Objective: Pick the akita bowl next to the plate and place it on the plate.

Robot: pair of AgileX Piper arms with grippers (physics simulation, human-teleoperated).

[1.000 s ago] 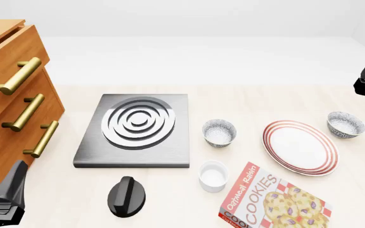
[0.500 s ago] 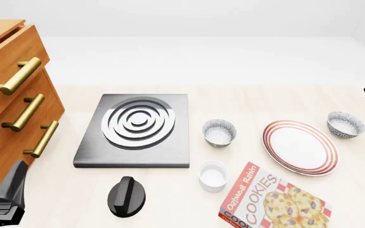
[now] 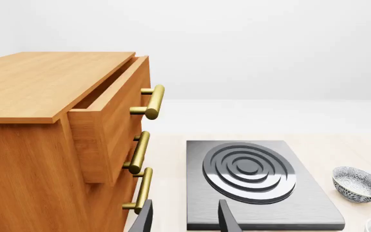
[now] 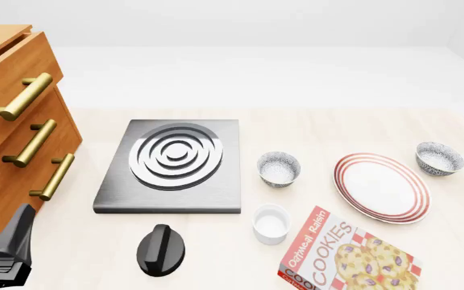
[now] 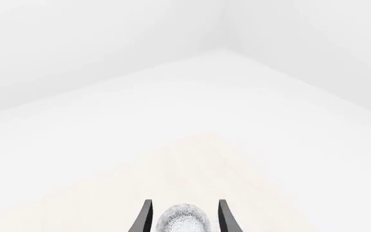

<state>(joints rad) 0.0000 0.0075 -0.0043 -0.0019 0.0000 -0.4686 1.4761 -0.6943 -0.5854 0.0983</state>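
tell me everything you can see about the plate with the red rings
The plate is a large, flat, round white dish with several thin red concentric rings around its rim and a plain white centre, glossy like glazed ceramic. It lies flat on the pale table with nothing on it. One speckled bowl sits just past its far right edge, another stands apart on its left, and the cookie box lies close by its near edge. Neither gripper is near it.

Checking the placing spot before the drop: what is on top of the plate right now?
Nothing: the plate shows bare white inside its red rings. Both akita bowls stand on the table beside it. What lies beneath the plate is covered.
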